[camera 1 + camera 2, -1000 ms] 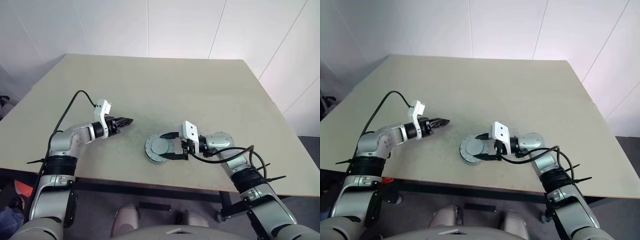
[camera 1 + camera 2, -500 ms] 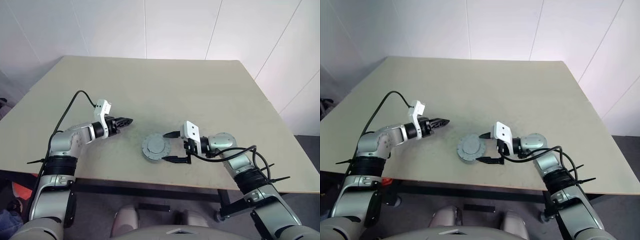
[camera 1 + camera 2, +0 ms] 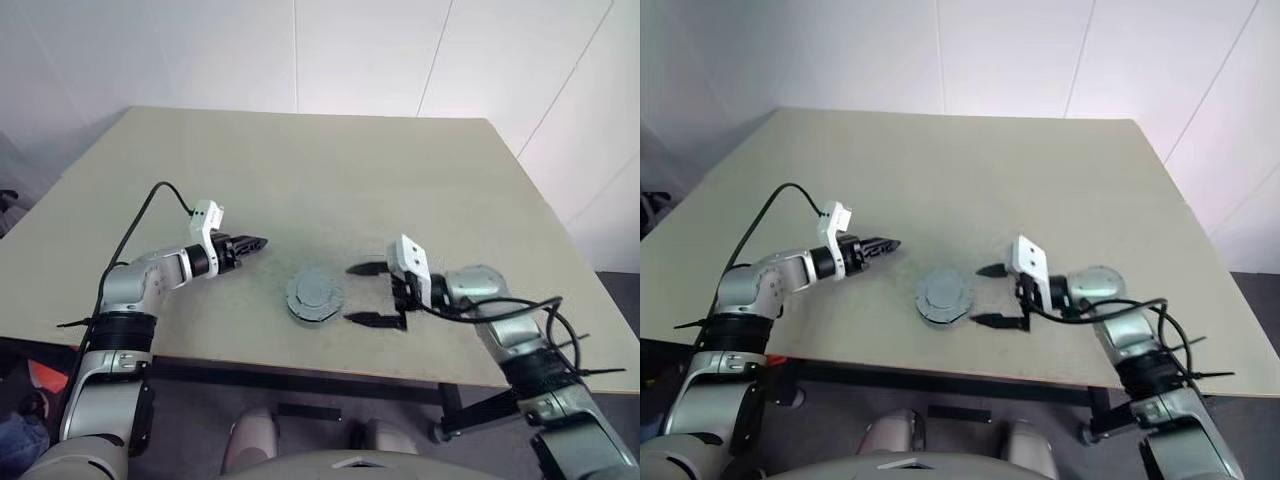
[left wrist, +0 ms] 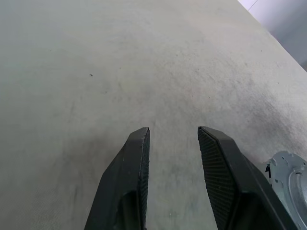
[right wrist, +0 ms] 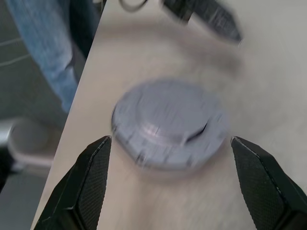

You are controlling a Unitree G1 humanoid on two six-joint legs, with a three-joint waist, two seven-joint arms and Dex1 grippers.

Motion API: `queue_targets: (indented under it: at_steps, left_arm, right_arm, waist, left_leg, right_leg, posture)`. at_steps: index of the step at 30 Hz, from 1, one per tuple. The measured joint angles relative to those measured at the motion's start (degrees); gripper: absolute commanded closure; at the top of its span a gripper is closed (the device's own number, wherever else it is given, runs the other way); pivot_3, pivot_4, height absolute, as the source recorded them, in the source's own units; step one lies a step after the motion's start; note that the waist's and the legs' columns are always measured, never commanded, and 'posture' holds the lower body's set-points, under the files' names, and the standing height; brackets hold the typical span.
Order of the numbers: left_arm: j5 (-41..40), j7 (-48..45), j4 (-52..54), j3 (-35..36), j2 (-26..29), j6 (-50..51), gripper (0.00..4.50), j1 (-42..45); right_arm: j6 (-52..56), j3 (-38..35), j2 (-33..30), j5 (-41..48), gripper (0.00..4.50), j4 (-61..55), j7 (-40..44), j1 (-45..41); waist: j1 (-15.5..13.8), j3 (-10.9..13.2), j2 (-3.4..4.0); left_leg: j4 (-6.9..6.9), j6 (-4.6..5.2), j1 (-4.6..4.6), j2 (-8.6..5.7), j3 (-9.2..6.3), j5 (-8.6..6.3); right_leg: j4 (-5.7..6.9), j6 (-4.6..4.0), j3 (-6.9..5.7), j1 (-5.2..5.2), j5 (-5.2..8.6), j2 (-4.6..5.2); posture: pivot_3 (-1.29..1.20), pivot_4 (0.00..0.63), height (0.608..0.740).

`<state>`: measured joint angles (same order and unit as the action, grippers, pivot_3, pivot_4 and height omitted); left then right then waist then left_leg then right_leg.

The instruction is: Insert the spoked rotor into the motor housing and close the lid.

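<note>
A grey round lid (image 3: 314,295) lies flat on the motor housing, of which just a low grey rim (image 3: 311,317) shows beneath it, near the table's front edge. The spoked rotor is hidden. My right gripper (image 3: 366,295) stands open just to the right of this stack, one finger on either side of empty space, not touching it. In the right wrist view the lid (image 5: 168,122) sits ahead of the spread fingertips (image 5: 98,153). My left gripper (image 3: 252,243) hovers to the left of the stack, open, with nothing between its fingers (image 4: 141,143).
The beige table (image 3: 400,170) stretches far back and to both sides. Its front edge (image 3: 300,360) runs close below the stack. A person's leg in jeans (image 5: 43,52) stands beyond that edge on the left.
My right gripper has opened wide, let go of the round stack and drawn back to the right. The stack stays on the table. The left arm has not moved.
</note>
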<state>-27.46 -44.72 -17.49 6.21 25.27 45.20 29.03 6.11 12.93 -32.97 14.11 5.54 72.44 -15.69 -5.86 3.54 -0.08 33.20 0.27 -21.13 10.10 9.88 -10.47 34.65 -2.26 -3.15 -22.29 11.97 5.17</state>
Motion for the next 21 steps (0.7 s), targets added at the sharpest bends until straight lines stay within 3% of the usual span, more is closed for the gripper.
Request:
queue_targets:
  at_steps: [5,12,21]
  left_arm:
    - [0.0,-0.2,0.0,-0.7,0.0,0.1,2.76,-0.3]
    - [0.0,-0.4,0.0,-1.7,0.0,0.5,2.76,-1.1]
    - [0.0,-0.2,0.2,-1.7,1.7,2.0,2.76,-2.2]
  right_arm:
    - [-2.2,1.5,-4.2,-1.9,1.72,0.0,2.9,5.5]
    - [-2.4,4.5,-2.1,-2.0,4.21,-1.9,4.0,6.3]
    - [-0.5,9.0,4.5,-2.0,4.21,-1.5,3.7,4.4]
  waist:
    - [0.4,0.0,0.0]
    - [0.4,0.0,0.01]
    - [0.5,0.0,0.01]
  left_leg:
    - [0.0,-0.02,0.08,0.06,0.01,0.01]
    - [-0.01,-0.03,0.09,0.11,0.02,0.02]
    - [0.0,-0.05,0.1,0.14,0.02,0.03]
  right_leg:
    - [0.02,0.31,0.0,-0.01,0.18,-0.03]
    - [0.03,0.15,0.0,-0.02,0.09,-0.06]
    - [0.04,0.13,0.0,-0.02,0.07,-0.07]
  posture:
    - [0.0,0.0,0.74]
    - [0.0,0.0,0.74]
    - [0.0,0.0,0.74]
